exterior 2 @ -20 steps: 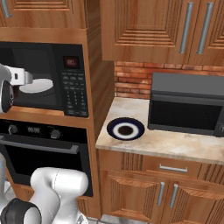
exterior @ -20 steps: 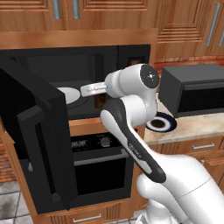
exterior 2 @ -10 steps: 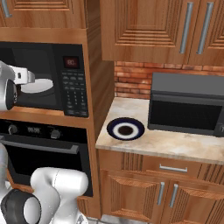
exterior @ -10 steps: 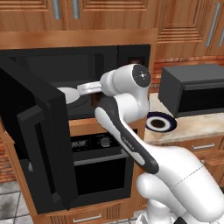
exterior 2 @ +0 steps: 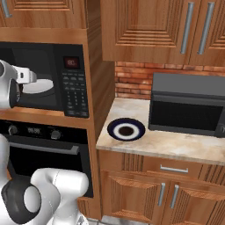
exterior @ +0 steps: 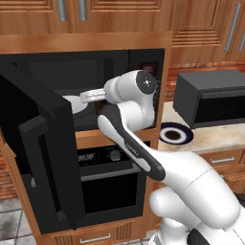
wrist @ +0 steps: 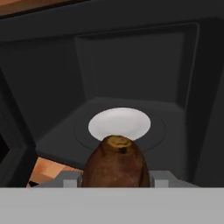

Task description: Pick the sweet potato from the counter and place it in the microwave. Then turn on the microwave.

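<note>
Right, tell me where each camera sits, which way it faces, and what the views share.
Left base view: behind the arm to its left, facing the open microwave; the white arm rises from the lower right.
Right base view: behind to its right, facing the counter and plate; arm at the left edge.
Hand view: on the hand, looking into the microwave at the turntable; the gripper holds the sweet potato.
All three share the microwave; both base views share the plate.

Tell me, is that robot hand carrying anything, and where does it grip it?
Yes: the gripper holds the sweet potato by its near end, between the two fingers, its far tip pointing at the microwave turntable.
</note>
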Available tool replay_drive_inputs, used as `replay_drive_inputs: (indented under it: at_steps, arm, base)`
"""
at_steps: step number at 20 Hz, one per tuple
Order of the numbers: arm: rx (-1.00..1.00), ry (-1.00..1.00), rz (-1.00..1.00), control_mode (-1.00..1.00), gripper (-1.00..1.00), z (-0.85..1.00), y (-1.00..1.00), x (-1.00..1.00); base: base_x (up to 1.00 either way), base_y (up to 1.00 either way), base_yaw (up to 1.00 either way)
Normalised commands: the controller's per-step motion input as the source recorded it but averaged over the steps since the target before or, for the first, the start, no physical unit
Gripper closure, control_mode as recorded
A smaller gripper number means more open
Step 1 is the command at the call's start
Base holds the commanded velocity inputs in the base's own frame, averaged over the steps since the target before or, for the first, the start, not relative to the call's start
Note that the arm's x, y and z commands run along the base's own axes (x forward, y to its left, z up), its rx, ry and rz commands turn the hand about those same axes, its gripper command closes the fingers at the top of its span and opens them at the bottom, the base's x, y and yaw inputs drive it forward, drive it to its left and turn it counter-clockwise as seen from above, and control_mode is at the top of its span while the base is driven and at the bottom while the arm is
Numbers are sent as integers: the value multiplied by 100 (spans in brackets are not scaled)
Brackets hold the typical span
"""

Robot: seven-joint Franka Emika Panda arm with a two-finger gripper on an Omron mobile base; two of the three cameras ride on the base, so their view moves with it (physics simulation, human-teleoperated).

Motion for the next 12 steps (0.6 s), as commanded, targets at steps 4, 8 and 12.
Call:
replay_drive_inputs:
  at_steps: [4, 8, 12]
  arm:
    - [-1, 0, 0, -100, 100, -12, 12, 18]
    - [-1, 0, 0, -100, 100, -15, 15, 18]
    - [-1, 0, 0, -100, 100, -12, 14, 17]
  base:
    - [0, 0, 0]
    - [0, 0, 0]
    - [0, 0, 0]
